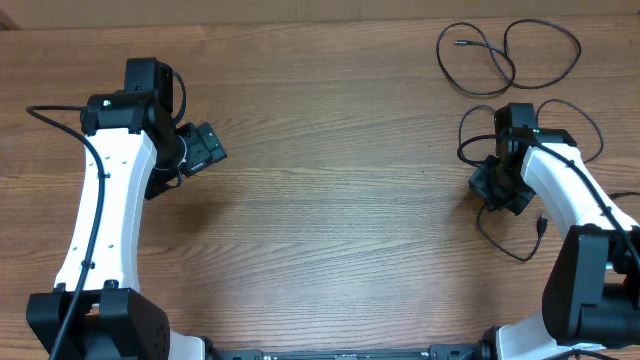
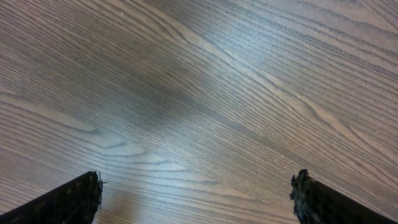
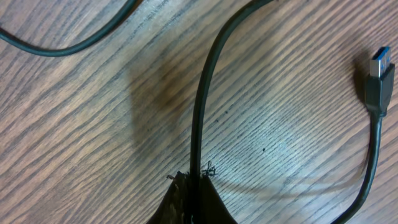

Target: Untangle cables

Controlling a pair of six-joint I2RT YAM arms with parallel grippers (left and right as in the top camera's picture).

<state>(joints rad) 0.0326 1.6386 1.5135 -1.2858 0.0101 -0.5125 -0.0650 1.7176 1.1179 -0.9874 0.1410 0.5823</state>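
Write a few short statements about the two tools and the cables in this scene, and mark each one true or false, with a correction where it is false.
1. The right tool is shut on a black cable. True.
2. The left tool holds a cable too. False: it is open above the bare table, with nothing between its fingers.
3. The USB plug is clamped in the right tool. False: it lies free on the wood, off to one side of the tool.
4. A second cable lies in loops at the far right of the table, touched by neither arm. True.
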